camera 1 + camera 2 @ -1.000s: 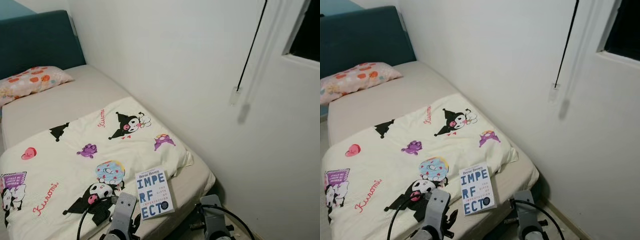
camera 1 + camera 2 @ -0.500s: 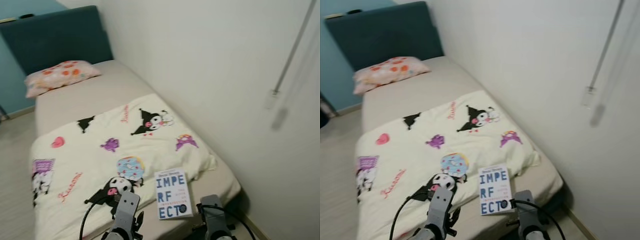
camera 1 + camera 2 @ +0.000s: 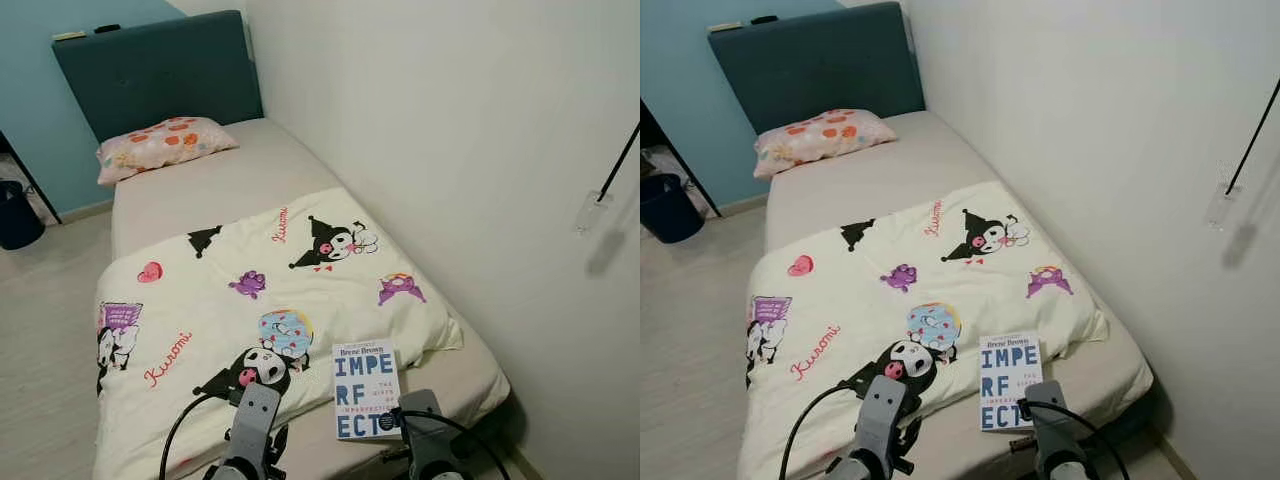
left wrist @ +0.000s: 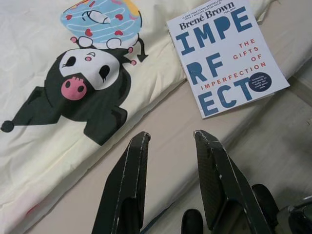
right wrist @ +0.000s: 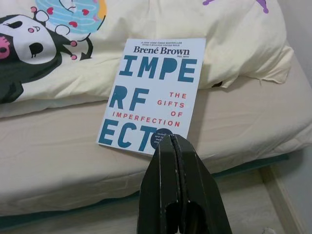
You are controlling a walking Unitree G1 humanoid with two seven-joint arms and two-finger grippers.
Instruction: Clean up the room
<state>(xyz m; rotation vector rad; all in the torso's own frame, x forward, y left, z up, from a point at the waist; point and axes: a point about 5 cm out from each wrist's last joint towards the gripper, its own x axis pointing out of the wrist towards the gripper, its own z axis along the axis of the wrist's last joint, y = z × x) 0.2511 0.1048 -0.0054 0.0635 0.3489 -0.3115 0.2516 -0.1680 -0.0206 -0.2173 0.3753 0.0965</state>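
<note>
A white paperback book [image 3: 364, 389] with big blue letters lies flat near the foot of the bed, partly on the cream cartoon-print blanket [image 3: 230, 310]. My right gripper [image 5: 171, 141] is shut with nothing in it, its tips just short of the book's [image 5: 153, 92] near edge. My left gripper [image 4: 170, 137] is open above the bare sheet, with the book [image 4: 224, 56] off to one side and a black cartoon figure on the blanket [image 4: 83, 80] to the other. Both arms [image 3: 880, 420] hang low at the bed's foot.
A flowered pillow [image 3: 165, 145] lies at the head of the bed by the teal headboard [image 3: 150, 75]. The white wall [image 3: 450, 150] runs along the bed's right side. Open wooden floor [image 3: 45, 340] lies to the left, with a dark bin [image 3: 18, 215] at the far left.
The whole picture has shifted: the camera has turned left, bringing the floor, blue wall and bin into view. The book and blanket lie as before; the arms have moved with the camera.
</note>
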